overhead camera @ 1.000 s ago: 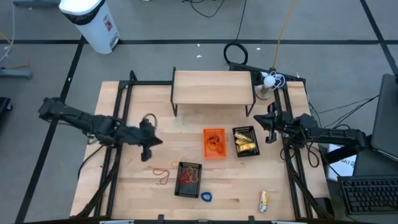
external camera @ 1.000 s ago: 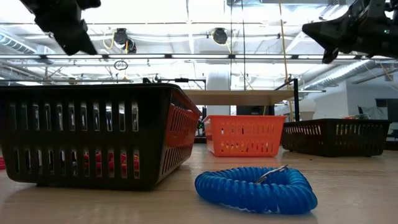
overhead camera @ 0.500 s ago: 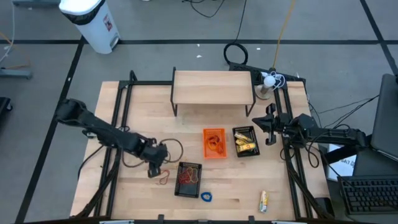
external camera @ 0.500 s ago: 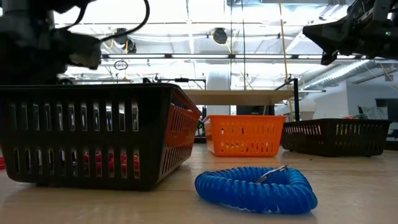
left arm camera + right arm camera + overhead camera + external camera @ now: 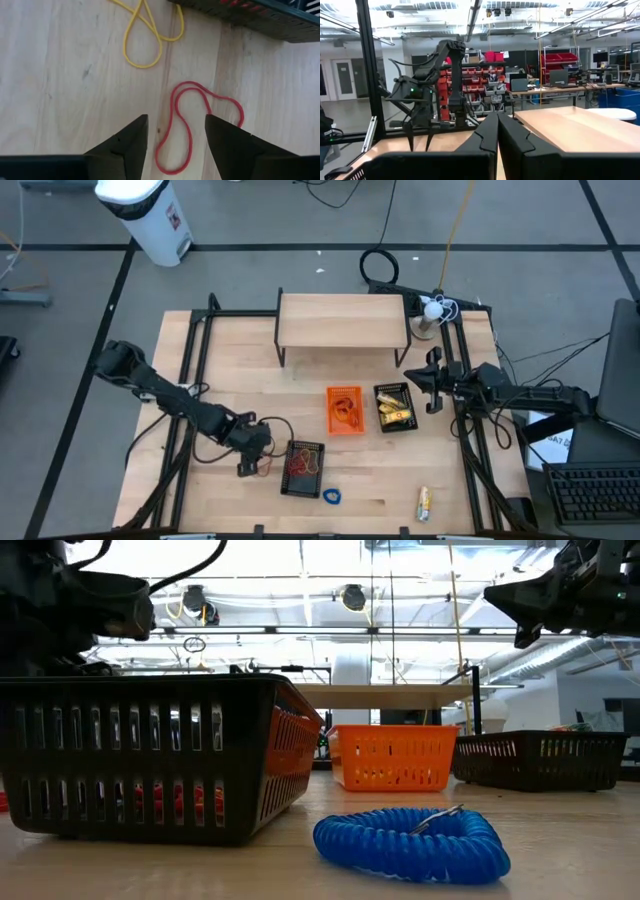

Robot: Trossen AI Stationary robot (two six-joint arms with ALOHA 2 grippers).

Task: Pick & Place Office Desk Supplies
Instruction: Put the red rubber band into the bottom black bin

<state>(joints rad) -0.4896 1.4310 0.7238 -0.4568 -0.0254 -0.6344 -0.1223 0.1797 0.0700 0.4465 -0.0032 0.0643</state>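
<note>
Bands: one red (image 5: 187,127), one yellow (image 5: 147,35).

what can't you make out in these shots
- Black basket contents: low view, slatted wall hides all but red glimpses; too small in the high view.
- Red band: left wrist view, partly hidden behind the left hand fingers.
- Yellow band: cut off by that picture's edge.
- Far black basket: yellow items too small to identify.

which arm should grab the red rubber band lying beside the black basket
Left. The left gripper hangs open right over the red rubber band; the right gripper waits shut across the table.
</note>
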